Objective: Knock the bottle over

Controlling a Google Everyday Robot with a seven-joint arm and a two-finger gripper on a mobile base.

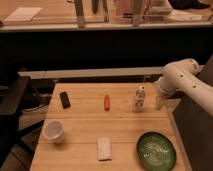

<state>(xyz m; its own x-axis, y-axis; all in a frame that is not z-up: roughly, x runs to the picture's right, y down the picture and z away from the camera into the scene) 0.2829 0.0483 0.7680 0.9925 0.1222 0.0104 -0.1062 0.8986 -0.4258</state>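
The bottle (139, 99) is small and pale with a white cap and a light label. It stands upright on the wooden table (85, 127) at the back right. My gripper (159, 103) hangs at the end of the white arm (181, 80), just right of the bottle and near the table's right edge. A small gap shows between the gripper and the bottle.
An orange-red carrot-like object (106, 102) lies left of the bottle. A black object (65, 99) lies at the back left. A white cup (54, 131) stands front left, a white cloth (104, 148) front middle, a green plate (156, 149) front right.
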